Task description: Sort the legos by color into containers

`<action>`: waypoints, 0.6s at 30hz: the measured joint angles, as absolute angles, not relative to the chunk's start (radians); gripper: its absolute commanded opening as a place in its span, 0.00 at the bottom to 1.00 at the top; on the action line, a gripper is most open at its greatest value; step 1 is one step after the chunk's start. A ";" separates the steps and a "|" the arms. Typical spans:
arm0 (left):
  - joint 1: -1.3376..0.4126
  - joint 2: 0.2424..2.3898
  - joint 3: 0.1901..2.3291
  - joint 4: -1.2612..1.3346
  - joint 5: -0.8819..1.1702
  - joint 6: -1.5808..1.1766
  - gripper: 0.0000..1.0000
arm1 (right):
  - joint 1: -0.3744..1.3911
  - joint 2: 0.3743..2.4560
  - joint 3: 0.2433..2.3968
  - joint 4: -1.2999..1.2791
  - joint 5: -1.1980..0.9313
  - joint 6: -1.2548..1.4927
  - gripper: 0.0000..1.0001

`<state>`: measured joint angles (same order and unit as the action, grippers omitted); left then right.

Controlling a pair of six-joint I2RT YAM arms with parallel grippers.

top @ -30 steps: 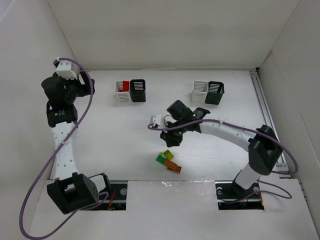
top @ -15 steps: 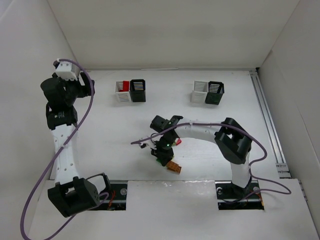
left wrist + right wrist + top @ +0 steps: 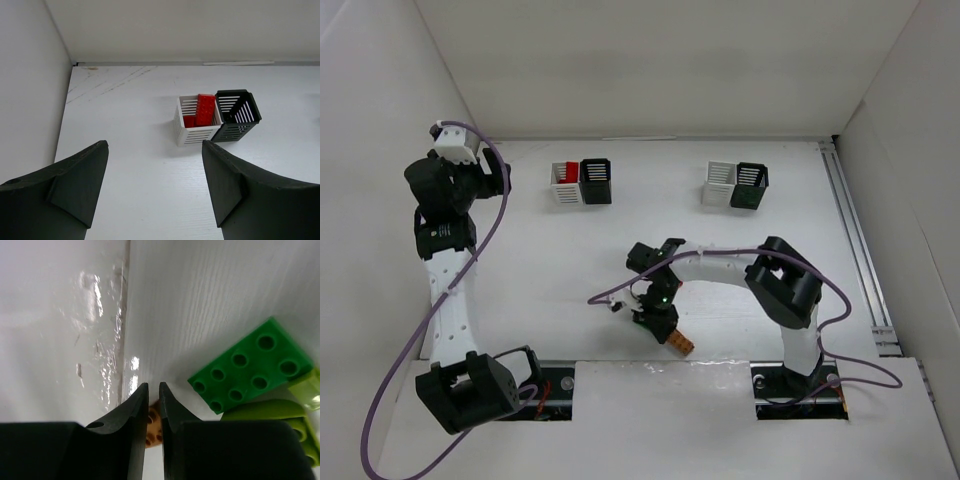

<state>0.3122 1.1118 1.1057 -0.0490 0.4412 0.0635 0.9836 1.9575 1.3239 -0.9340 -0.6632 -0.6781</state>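
My right gripper (image 3: 660, 325) is low over the brick pile near the table's front edge. In the right wrist view its jaws (image 3: 154, 386) stand almost together, with the orange lego (image 3: 152, 427) between them. The orange lego (image 3: 679, 343) sticks out to the gripper's lower right. A green lego (image 3: 247, 372) and a yellow-green lego (image 3: 280, 415) lie just beside the fingers. My left gripper (image 3: 155, 145) is open and empty at the far left (image 3: 498, 178). It faces a white bin (image 3: 180, 127) holding red legos (image 3: 204, 109).
A white bin (image 3: 565, 183) and a black bin (image 3: 596, 181) stand paired at the back left. A second white bin (image 3: 719, 183) and black bin (image 3: 750, 185) stand at the back right. A metal rail (image 3: 850, 230) runs along the right wall.
My right arm swung from mid-table down onto the brick pile and its jaws came together. The orange lego has shifted a little toward the lower right. The left arm stayed still.
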 measured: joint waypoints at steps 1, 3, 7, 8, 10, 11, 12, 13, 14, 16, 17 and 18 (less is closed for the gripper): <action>0.312 1.112 1.106 -0.049 0.441 0.064 0.72 | 0.984 1.958 1.310 -0.932 -0.654 -0.677 0.20; 0.312 1.112 1.106 -0.049 0.441 0.064 0.72 | 0.984 1.958 1.277 -0.919 -0.629 -0.675 0.20; 0.312 1.112 1.106 -0.047 0.441 0.064 0.72 | 0.976 1.957 1.252 -0.911 -0.628 -0.649 0.24; 0.312 1.112 1.106 -0.047 0.441 0.064 0.72 | 0.974 1.957 1.251 -0.910 -0.630 -0.639 0.24; 0.312 1.112 1.105 -0.047 0.441 0.064 0.72 | 0.962 1.956 1.248 -0.905 -0.634 -0.620 0.26; 0.312 1.112 1.105 -0.046 0.441 0.064 0.72 | 0.953 1.955 1.248 -0.900 -0.634 -0.610 0.27; 0.312 1.112 1.105 -0.044 0.441 0.064 0.72 | 0.939 1.953 1.249 -0.891 -0.632 -0.599 0.27; 0.312 1.112 1.104 -0.042 0.441 0.064 0.72 | 0.921 1.951 1.251 -0.881 -0.628 -0.590 0.27; 0.312 1.112 1.103 -0.041 0.442 0.064 0.72 | 0.902 1.950 1.258 -0.870 -0.620 -0.581 0.27; 0.312 1.112 1.096 -0.038 0.442 0.064 0.72 | 0.862 1.950 1.281 -0.839 -0.596 -0.563 0.29; 0.312 1.113 1.092 -0.036 0.442 0.063 0.72 | 0.845 1.951 1.298 -0.823 -0.579 -0.559 0.30; 0.312 1.115 1.090 -0.035 0.441 0.063 0.72 | 0.830 1.954 1.315 -0.804 -0.558 -0.556 0.30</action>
